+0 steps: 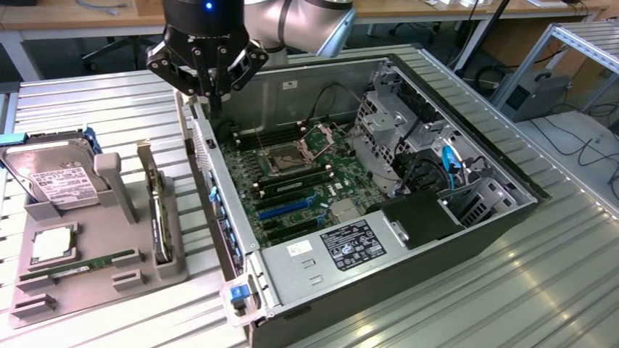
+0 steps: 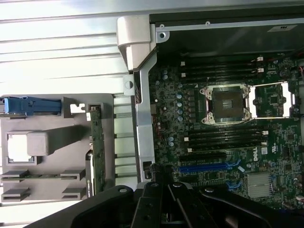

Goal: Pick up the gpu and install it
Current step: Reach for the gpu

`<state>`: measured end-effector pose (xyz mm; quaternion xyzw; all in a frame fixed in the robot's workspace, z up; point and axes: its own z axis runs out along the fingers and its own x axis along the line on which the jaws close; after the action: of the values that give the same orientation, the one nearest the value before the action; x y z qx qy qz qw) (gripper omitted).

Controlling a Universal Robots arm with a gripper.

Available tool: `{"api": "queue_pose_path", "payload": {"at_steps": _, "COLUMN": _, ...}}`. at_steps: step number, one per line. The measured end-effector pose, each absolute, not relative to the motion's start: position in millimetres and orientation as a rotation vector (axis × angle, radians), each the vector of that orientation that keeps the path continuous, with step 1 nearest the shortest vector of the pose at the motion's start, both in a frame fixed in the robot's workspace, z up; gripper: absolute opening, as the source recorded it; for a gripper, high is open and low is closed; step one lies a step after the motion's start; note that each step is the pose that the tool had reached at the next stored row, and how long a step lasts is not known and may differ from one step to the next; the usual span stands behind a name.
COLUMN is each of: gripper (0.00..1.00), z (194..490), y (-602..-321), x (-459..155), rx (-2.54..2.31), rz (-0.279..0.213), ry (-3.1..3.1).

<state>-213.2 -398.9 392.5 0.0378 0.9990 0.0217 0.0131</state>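
The gpu (image 1: 156, 212) stands on edge in a slot of the grey holder (image 1: 92, 283) on the exterior view's left, with its silver bracket (image 1: 145, 165) at the far end. In the wrist view the gpu (image 2: 96, 147) is a thin green-edged blade in the same holder (image 2: 47, 142). My gripper (image 1: 210, 96) hangs above the rear wall of the open computer case (image 1: 387, 275), apart from the gpu. Its fingers are shut with nothing between them. The gripper (image 2: 164, 186) is over the case's edge, near the memory slots.
The holder also carries a hard drive (image 1: 53, 177), a processor (image 1: 53, 248) and a RAM stick (image 1: 82, 265). Inside the case lie the motherboard (image 1: 320, 190), its open processor socket (image 1: 287, 156), a drive cage (image 1: 392, 130) and cables. The case's side wall (image 1: 208, 196) stands between holder and motherboard.
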Motion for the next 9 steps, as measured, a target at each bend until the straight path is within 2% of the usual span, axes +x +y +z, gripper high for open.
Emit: {"api": "queue_pose_path", "payload": {"at_steps": 9, "gripper": 0.11, "z": 392.4, "y": -398.9, "x": -218.7, "rx": 0.118, "rz": 0.068, "ry": 3.112}}
